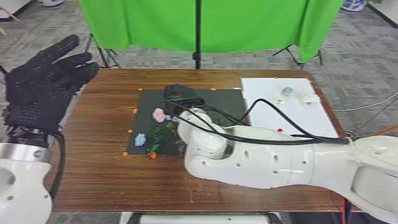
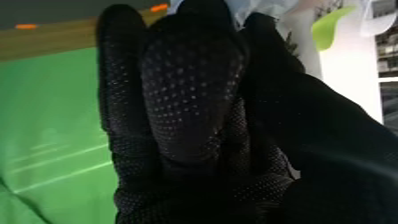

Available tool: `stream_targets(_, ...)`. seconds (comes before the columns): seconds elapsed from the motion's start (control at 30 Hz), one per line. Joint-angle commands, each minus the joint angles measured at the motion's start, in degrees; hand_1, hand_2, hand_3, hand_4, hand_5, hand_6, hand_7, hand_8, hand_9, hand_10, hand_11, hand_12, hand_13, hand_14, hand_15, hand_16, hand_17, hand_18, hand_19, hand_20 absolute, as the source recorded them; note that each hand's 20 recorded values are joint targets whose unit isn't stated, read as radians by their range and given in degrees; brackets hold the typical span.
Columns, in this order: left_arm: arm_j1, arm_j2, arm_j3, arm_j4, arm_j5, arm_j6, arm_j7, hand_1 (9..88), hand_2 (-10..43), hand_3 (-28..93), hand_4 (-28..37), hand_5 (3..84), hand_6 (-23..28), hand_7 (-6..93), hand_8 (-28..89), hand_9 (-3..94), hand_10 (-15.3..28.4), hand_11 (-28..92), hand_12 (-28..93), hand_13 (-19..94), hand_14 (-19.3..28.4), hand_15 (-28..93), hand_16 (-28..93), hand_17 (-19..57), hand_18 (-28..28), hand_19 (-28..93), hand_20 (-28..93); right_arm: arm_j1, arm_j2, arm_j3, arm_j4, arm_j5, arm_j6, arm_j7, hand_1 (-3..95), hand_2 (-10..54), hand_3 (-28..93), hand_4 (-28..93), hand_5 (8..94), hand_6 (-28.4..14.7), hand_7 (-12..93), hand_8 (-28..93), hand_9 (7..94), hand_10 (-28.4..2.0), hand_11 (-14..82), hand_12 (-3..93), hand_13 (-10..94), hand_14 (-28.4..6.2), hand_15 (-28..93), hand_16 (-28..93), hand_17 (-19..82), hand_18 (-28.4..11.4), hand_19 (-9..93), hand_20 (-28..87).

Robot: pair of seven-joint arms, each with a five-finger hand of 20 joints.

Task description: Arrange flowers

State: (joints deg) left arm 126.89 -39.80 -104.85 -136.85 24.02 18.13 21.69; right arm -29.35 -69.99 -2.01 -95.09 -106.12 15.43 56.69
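Placing the flowers on the dark mat (image 1: pixel 147 102) seems to be the step in hand, and it will go well if the right hand (image 1: pixel 181 93) works slowly, comes low and releases each piece gently. The pink flower (image 1: pixel 159 115) lies on the mat just beside the right arm (image 1: pixel 258 159), so the wrist should be lifted before it turns, otherwise it could drag the petals. The blue flower (image 1: pixel 139 139) lies near the mat's left edge, with green stems (image 1: pixel 157 140) between it and the arm. Whether the right hand is clamped on something, I cannot tell. The left hand (image 1: pixel 44 82) is raised at the left, its fingers apart and relaxed. As for the views, the head view gives the layout: mat, flowers and white sheet (image 1: pixel 313 117) on the table (image 1: pixel 99 175). The right wrist view gives close detail, with a bright green, leaf-like piece (image 2: pixel 327 30) beside clear plastic (image 2: pixel 378 19).
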Motion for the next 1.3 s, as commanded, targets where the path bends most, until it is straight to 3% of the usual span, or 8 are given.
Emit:
stream_targets(0.03, -1.3, 1.38, 1.40, 0.86, -0.46, -1.54, 0.52, 23.2, 7.7, 80, -23.4, 38.4, 10.7, 18.7, -11, 36.2, 21.5, 32, 11, 27, 28.4, 56, -11, -6.5, 25.8, 63, 18, 3.1, -1.7, -3.1, 0.7, 0.2, 1.9, 1.4, 57.7, -9.5, 73, -28, 77.9, 0.5, 34, 4, 93.7, -6.8, 14.6, 24.8, 94, -1.7, 54, 15, 61, -10.0, 88, -28)
stream_targets(0.23, -1.9, 1.66, 1.84, 1.05, -0.46, -1.95, 0.77, 23.2, 7.6, 80, -23.5, 38.4, 10.6, 18.7, -11, 36.1, 21.5, 32, 11, 27, 28.4, 56, -11, -6.5, 25.9, 63, 18, 5.2, -2.5, -6.3, 2.0, 0.0, 3.8, 2.4, 57.4, -9.5, 72, -28, 77.8, 0.7, 33, 3, 93.7, -6.8, 15.5, 24.6, 94, -1.5, 54, 15, 60, -10.0, 88, -28)
stream_targets(0.47, -2.7, 1.53, 2.28, 1.10, -0.13, -2.29, 0.11, 23.2, 7.6, 80, -23.5, 38.5, 10.7, 18.8, -11, 36.1, 21.5, 32, 11, 27, 28.4, 56, -11, -6.5, 25.8, 63, 18, 5.0, -2.8, -7.0, 3.0, -0.9, 4.0, 2.4, 57.2, -9.5, 72, -28, 77.2, 0.7, 31, 2, 93.7, -6.8, 16.9, 24.5, 94, -1.3, 54, 15, 60, -10.0, 89, -28)
stream_targets(1.0, -4.5, 1.23, 3.43, 1.36, 0.24, -2.73, -0.52, 23.2, 7.6, 80, -23.5, 38.5, 10.7, 18.7, -11, 36.1, 21.5, 32, 11, 27, 28.4, 56, -11, -6.5, 25.8, 63, 18, 5.7, -3.0, -8.7, 3.7, -0.5, 1.8, 2.2, 54.0, -9.5, 70, -28, 73.7, 0.2, 23, 0, 93.7, -7.4, 18.4, 23.5, 94, -1.4, 53, 16, 59, -10.4, 90, -28)
stream_targets(1.3, -4.3, 1.17, 3.58, 1.43, 0.10, -2.94, -0.47, 23.1, 7.6, 80, -23.4, 38.5, 10.6, 18.8, -11, 36.2, 21.6, 32, 11, 27, 28.4, 57, -11, -6.5, 25.8, 63, 18, 6.1, -3.2, -9.3, 3.9, -0.4, 1.7, 2.5, 50.8, -9.5, 72, -28, 70.5, -0.1, 19, -2, 93.7, -7.7, 18.1, 23.4, 94, -1.5, 52, 16, 58, -10.7, 90, -28)
